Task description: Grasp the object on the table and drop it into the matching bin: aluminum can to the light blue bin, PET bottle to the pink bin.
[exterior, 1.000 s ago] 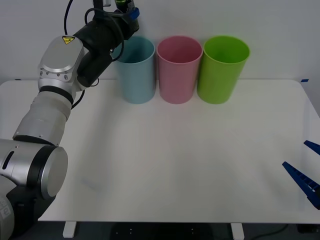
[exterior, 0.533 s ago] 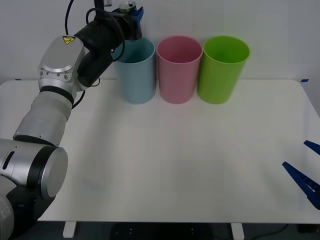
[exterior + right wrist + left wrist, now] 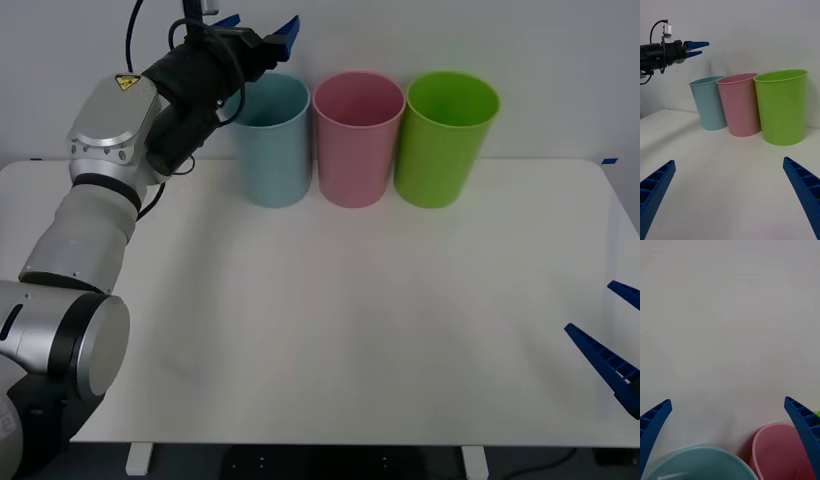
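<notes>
Front view: the left gripper (image 3: 258, 22) is positioned above the far-left rim of the light blue bin (image 3: 272, 150), jaws spread wide and holding nothing; the aluminum can lies nowhere on the table (image 3: 330, 320), so it is judged to be inside that bin, though the interior is hidden. The right gripper (image 3: 612, 345) is parked at the near right edge, jaws wide and empty. Risk: on withdrawal, the left arm may clip the rim and tip the bin against the pink bin (image 3: 357, 140).
</notes>
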### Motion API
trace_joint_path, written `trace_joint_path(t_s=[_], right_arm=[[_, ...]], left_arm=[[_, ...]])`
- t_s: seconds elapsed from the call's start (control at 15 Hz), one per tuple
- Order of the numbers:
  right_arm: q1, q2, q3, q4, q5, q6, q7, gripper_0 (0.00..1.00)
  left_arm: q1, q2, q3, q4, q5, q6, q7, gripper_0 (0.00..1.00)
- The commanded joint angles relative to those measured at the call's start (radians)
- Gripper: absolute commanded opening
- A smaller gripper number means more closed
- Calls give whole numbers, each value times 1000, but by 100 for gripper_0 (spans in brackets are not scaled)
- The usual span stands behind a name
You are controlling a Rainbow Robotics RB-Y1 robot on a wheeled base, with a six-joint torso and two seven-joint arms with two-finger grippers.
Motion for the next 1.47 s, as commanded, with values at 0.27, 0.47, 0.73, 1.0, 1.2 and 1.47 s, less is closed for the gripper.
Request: trace_joint_path(t_s=[0.27,0.47,0.73,1.0,1.2,1.47], right_arm=[[0,0,0,0,0,0,0,100],[0,0,0,0,0,0,0,100],[0,0,0,0,0,0,0,100],[0,0,0,0,0,0,0,100],[0,0,0,0,0,0,0,100],[0,0,0,0,0,0,0,100]], left_arm=[[112,88,-113,-130,205,-28,-6,100],[199,163,-172,-236,316,-37,-7,100],[316,260,-192,-345,426,-103,-12,100],[403,375,-181,-382,501,-229,-27,100],[472,410,-112,-391,484,-345,-38,100],[569,411,66,-402,369,-574,-35,100]])
